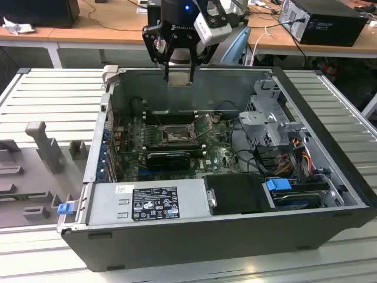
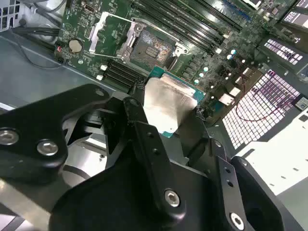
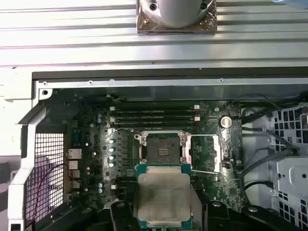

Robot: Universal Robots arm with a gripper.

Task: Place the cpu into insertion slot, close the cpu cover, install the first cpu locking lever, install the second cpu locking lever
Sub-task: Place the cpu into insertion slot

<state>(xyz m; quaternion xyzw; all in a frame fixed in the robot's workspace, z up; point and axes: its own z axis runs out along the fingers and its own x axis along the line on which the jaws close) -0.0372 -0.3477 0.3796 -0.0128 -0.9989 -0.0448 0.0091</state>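
Observation:
My gripper (image 1: 179,75) hangs above the inside of the open computer case, shut on the cpu (image 1: 178,80), a thin pale silver square. In both wrist views the cpu (image 3: 163,197) (image 2: 168,108) sits flat between the black fingers (image 2: 137,115), with its green edge showing. Below on the green board lies the insertion slot (image 3: 161,147) (image 2: 151,48) (image 1: 171,134), its dark centre bare. The cpu cover (image 3: 204,153) (image 2: 108,31), a silver frame, stands swung open beside the slot. A thin lever wire (image 3: 207,171) lies loose next to the cover.
Long black memory slots (image 3: 154,114) run just behind the socket. A black expansion card (image 1: 168,159) lies in front of it. The silver power supply (image 1: 147,203) fills the case front, with a drive cage (image 1: 265,121) and cables toward the exterior view's right. A grey fixture tray (image 1: 35,171) sits outside.

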